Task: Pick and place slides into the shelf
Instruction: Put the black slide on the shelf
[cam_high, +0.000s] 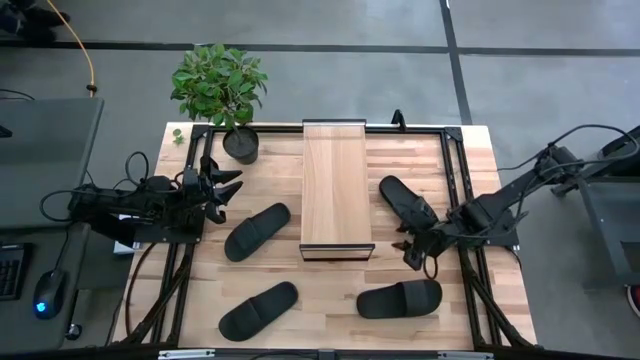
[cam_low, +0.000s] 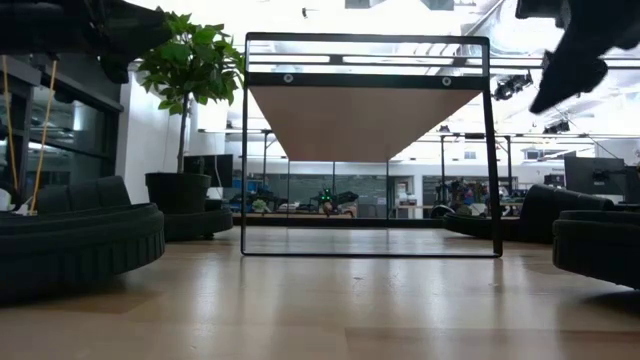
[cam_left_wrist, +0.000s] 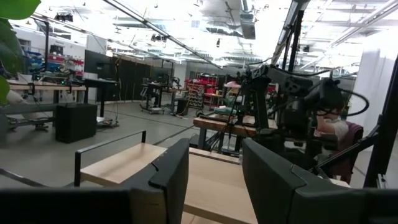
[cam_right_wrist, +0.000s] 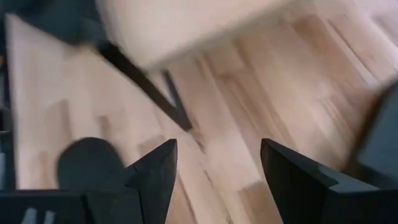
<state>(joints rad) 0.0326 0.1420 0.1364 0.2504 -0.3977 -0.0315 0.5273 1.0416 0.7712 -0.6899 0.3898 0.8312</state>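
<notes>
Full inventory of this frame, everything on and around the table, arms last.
slides: 4, black, all on the table; two left of the shelf, two right of it
shelf: 1, light wood top on dark frame, table centre, nothing on top
plant: 1, green in a dark pot, far left corner
table: 1, light wood planks, black frame rails
mouse: 1, dark with blue light, side desk on the left
left hand: 1, dark, open, empty, near the plant pot
right hand: 1, dark, open, empty, between the two right slides
</notes>
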